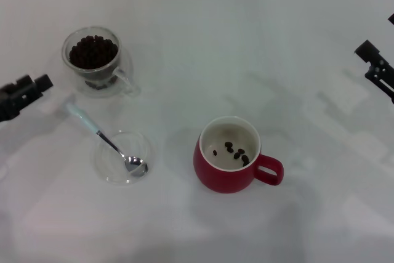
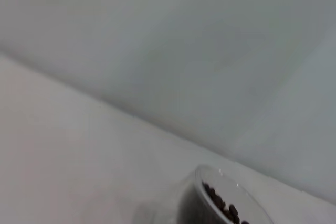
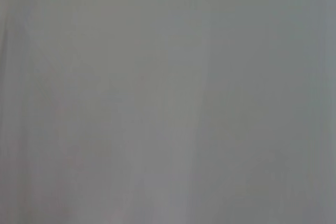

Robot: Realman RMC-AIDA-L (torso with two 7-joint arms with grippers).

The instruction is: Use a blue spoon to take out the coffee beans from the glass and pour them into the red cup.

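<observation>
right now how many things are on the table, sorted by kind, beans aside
Cups: 2, the glass full of coffee beans and the red cup with a few beans inside.
Spoons: 1, the blue spoon, its bowl resting in a saucer.
Saucers: 2, the clear glass saucers under the spoon and the glass.
Total: 5.
Both the left gripper and right gripper sit at the edges, holding nothing.

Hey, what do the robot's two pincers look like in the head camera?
Both are black and blocky. The left pincer shows at the left edge as chunky, boxy black segments. The right pincer at the right edge looks angular, bracket-like. No cables or markings are visible.
</observation>
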